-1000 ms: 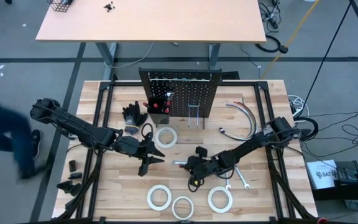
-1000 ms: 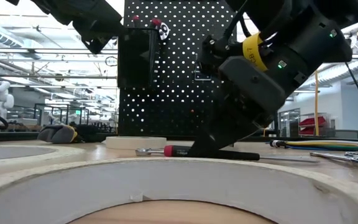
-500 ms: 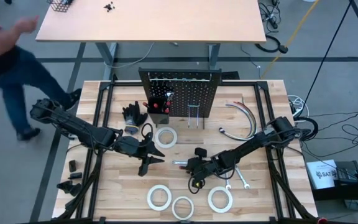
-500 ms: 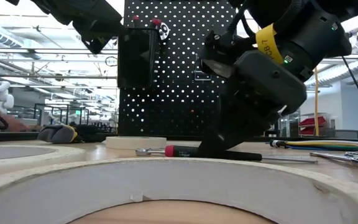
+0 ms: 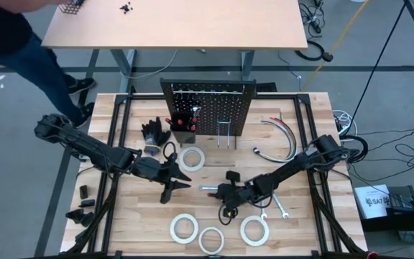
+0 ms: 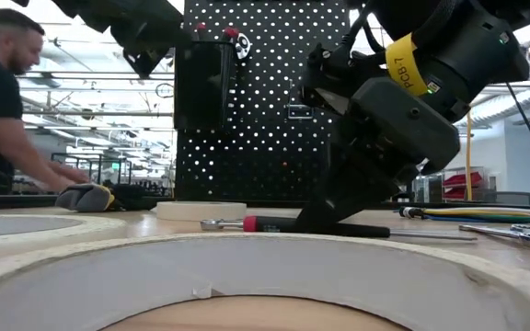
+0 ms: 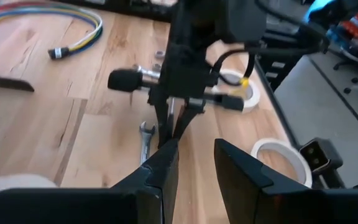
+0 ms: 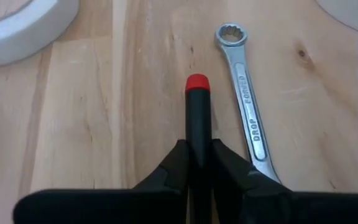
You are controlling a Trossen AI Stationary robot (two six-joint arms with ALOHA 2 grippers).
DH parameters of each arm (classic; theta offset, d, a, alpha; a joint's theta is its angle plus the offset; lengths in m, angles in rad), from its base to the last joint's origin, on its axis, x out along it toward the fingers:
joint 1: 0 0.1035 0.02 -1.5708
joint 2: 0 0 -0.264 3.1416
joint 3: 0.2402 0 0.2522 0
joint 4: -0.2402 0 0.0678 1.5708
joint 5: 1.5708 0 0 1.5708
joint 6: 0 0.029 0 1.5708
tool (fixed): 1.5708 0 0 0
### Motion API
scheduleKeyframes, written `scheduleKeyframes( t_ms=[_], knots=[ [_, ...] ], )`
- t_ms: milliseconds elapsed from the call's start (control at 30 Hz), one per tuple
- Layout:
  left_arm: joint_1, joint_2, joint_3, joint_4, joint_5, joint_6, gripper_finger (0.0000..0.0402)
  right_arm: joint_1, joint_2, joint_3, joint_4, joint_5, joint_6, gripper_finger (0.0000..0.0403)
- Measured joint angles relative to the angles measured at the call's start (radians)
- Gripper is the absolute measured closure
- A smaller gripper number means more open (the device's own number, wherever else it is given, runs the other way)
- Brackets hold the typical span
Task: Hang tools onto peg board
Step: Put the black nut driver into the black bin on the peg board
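Note:
A black-handled screwdriver with a red cap [image 8: 197, 83] lies on the table beside a silver wrench [image 8: 244, 99], in front of the upright black peg board [image 5: 207, 108]. My right gripper [image 5: 225, 193] is down at the table's middle, shut on the screwdriver's handle. My left gripper [image 5: 180, 185] hovers open to its left, facing it, and touches nothing. White tape rolls lie flat: one [image 5: 191, 158] near the board, three by the near edge [image 5: 211, 239]. On the board hang red-capped tools [image 6: 233, 37]. My right gripper pinches the screwdriver's black handle [image 8: 197, 134] between its two fingers, behind the red cap. The fingers come slanting down from the table's right and lie along the handle. The screwdriver [image 6: 274, 223] lies flat on the table.
Black gloves [image 5: 155, 133] sit left of the board, curved hoses [image 5: 282, 137] to its right. Another wrench [image 5: 279, 207] lies near the right arm. A big tape roll [image 6: 247, 276] fills the low view's foreground. A person [image 6: 3, 101] stands beyond the table's far left.
My right arm's wrist has risen and tipped up a little while its fingertips stayed on the screwdriver, which has not moved. A person has walked along the table's left side toward the far table.

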Motion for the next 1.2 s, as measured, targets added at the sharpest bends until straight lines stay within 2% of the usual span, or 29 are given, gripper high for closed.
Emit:
scheduleKeyframes(
  t_ms=[200,333,433,567,767,967,1200],
  knots=[
    [-0.011,0.000,0.000,0.114,-0.003,-0.001,0.0298,0.001,-0.037,-0.004,0.038,0.068,0.041,0.0367],
    [-0.016,0.000,0.000,0.315,0.037,0.008,0.0298,-0.010,-0.101,-0.009,0.041,0.110,0.018,0.0367],
    [-0.016,-0.002,0.001,0.406,0.074,0.043,0.0298,-0.010,-0.173,-0.004,0.063,0.122,0.015,0.0367],
    [-0.014,-0.005,0.001,0.401,0.075,0.054,0.0298,0.000,-0.273,-0.005,0.085,0.131,0.012,0.0367],
    [-0.014,-0.003,0.001,0.412,0.075,0.052,0.0298,0.037,-0.371,-0.002,0.218,0.233,-0.088,0.0367],
    [-0.014,0.003,0.001,0.476,0.075,0.052,0.0298,0.054,-0.380,-0.001,0.453,0.233,-0.210,0.0367],
    [-0.014,0.003,0.001,0.538,0.071,0.052,0.0298,0.071,-0.380,-0.001,0.620,0.219,-0.312,0.0367]
  ],
)
